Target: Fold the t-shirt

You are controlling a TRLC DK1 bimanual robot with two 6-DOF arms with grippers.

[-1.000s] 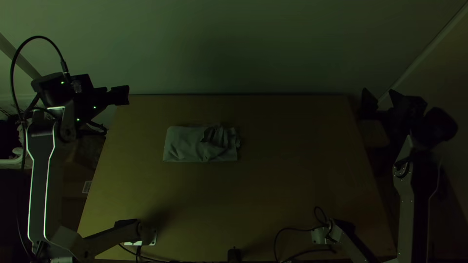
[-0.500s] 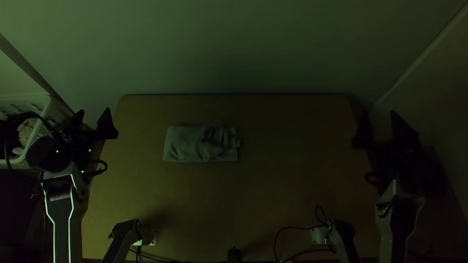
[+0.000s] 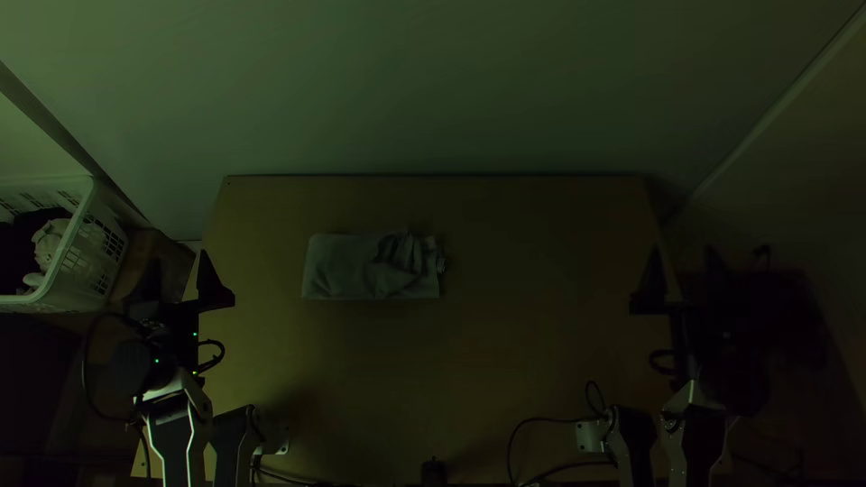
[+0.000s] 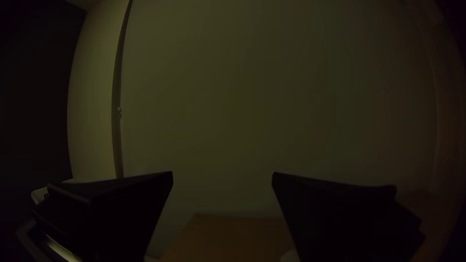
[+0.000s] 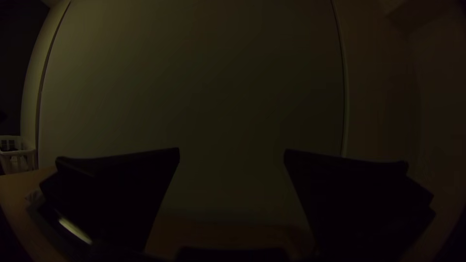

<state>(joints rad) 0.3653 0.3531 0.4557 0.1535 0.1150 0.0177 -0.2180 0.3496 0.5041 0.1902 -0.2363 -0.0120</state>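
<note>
T-shirt: a pale grey cloth t-shirt [image 3: 336,267] lies as a compact, roughly rectangular bundle on the light wooden table [image 3: 532,361]; its left part is fairly smooth, its right part rumpled, with a small crumpled bit jutting from the right end.
Left pincer: the left arm's black, wide-fingered pincer [image 3: 179,257] is well apart from the t-shirt, off to its left, fingers spread with nothing between them.
Right pincer: the matching black pincer on the right arm [image 3: 683,250] is well apart from the t-shirt, off to its right, also spread and empty.
Basket: a white plastic basket [image 3: 79,271] with cloth inside stands beyond the left pincer as seen from the t-shirt.
Step in hand: the main folds look made, so this is probably the close of the folding, or a pause before tidying.
Next move: if the bundle counts as done, it calls for nothing but leaving it alone; otherwise the right pincer might tuck in the jutting bit and flatten the creases, while the left steadies the smooth part.
</note>
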